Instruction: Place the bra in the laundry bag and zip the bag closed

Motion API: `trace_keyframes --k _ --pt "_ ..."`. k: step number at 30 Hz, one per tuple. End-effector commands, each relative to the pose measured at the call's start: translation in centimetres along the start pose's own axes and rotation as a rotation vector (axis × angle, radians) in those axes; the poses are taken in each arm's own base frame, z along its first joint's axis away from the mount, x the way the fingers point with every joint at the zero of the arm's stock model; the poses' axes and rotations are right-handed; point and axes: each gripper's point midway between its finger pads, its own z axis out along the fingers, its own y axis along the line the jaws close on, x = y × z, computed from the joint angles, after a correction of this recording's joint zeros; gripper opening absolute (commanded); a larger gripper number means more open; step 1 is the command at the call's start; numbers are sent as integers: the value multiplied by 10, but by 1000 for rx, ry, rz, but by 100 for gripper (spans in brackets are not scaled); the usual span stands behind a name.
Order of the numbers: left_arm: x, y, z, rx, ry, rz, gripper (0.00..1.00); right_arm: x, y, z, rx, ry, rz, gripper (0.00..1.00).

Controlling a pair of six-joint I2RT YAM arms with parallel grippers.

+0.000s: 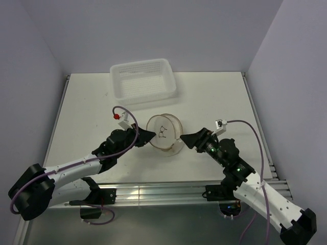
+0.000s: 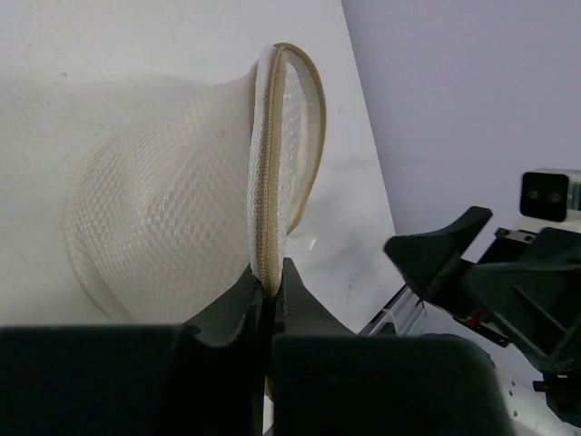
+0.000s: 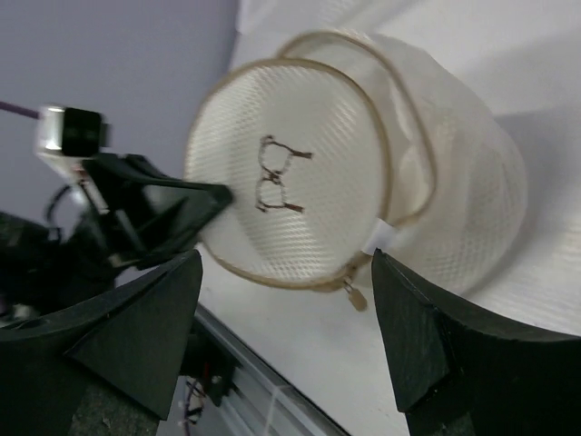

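- The laundry bag (image 1: 164, 133) sits on the bench (image 1: 87, 102) between the two tools, its printed lid disc standing up off the domed lower half.
- No bra is plainly visible. The dome's full white bulge suggests it is already inside, though the mesh prevents certainty.
- The left tool (image 2: 270, 277) is pinched tight on the lid's zipper rim (image 2: 263, 200), directly at its tips.
- The right tool (image 1: 183, 140) gapes wide and holds nothing, with the zipper pull (image 3: 356, 295) dangling just ahead of it.
- The step in hand appears to be zipping. Next, the right tool must nip that small pull and draw it around the rim while the left braces.
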Motion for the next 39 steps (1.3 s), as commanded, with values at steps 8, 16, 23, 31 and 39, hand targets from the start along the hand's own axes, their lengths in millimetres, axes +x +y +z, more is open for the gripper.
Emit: trace_keyframes --k 8,16,23,31,39 --pt "-14 -35 9 91 -15 3 0 12 11 2 -40 56 21 85" --pt "-8 -45 9 151 16 -3 0 23 9 15 -31 99 73 73" --pt "-6 -59 0 247 30 -50 0 25 1 21 5 94 110 69" --pt "1 -63 1 285 64 -69 0 22 1 21 -22 57 120 58" --pt "-2 -60 3 260 68 -50 0 2 14 23 -65 -24 94 36"
